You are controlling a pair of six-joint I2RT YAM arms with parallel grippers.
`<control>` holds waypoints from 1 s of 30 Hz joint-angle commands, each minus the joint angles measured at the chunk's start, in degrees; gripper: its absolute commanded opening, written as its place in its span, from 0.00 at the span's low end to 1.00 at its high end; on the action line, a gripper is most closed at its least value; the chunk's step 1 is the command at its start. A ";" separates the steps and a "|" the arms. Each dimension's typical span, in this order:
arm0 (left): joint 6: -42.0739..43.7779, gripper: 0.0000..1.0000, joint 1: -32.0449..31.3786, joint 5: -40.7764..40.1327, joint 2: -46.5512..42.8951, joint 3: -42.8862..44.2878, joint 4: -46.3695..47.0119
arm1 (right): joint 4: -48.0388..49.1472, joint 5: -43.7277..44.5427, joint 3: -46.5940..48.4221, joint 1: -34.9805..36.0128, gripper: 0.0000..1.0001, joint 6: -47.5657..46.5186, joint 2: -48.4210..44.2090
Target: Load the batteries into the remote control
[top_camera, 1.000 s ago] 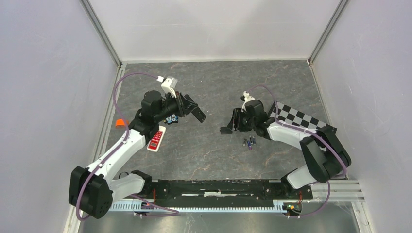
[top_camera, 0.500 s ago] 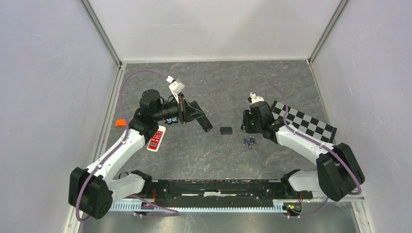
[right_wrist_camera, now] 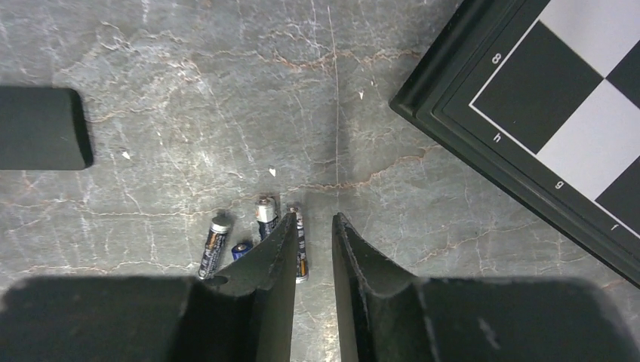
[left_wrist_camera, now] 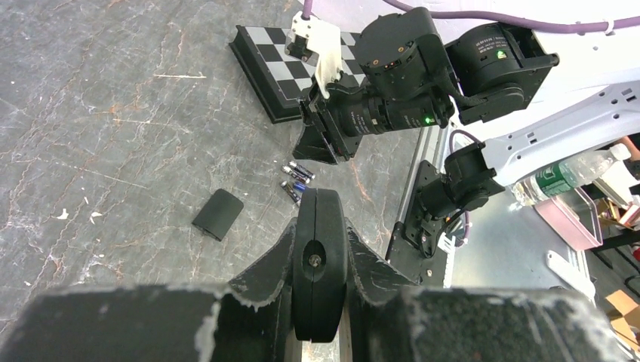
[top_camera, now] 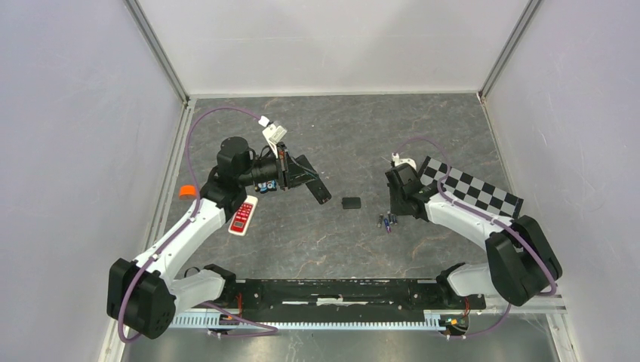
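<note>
1. Grey marbled surface (top_camera: 317,249) walled in by pale panels; both arms reach over it from the near edge.
2. The left end effector (left_wrist_camera: 318,256) is clamped on the black remote (top_camera: 315,186) and holds it off the surface, on the left half of the workspace.
3. The right end effector (right_wrist_camera: 314,220) hangs low with its fingers a narrow gap apart and nothing pinched between them.
4. The batteries (right_wrist_camera: 264,215) lie loose on the surface in a small cluster just beside the right end effector, between it and the cover (top_camera: 351,203), well apart from the held remote.
5. In the right wrist view about four cells show. Their long axes run roughly along the fingers' own length, so crosswise to the closing direction.
6. One cell lies along the inner edge of the finger on that view's left, partly under the gap. The others sit off to that same side, outside the fingers.
7. The right arm is much the nearer, so the pick looks to be its job. I judge a small shift toward the cluster would centre one cell before closing.
8. Risk: the cells lie close together, so a finger could nudge a neighbour or roll the target away.
9. A checkerboard (top_camera: 472,188) lies beyond the right arm, and a red and white calculator rests by the left arm.
</note>
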 commanded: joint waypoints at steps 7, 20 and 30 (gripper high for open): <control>-1.84 0.02 0.29 -1.85 -0.28 1.86 0.27 | -0.89 -0.01 0.95 -0.10 0.23 -1.02 1.82; -1.67 0.02 0.32 -2.44 -0.39 1.64 -0.34 | 0.74 -2.92 -0.22 -0.05 0.26 -1.48 3.60; -0.55 0.02 0.33 -1.95 -1.61 1.22 -0.87 | 2.66 -5.79 0.28 -0.12 0.38 -2.73 0.36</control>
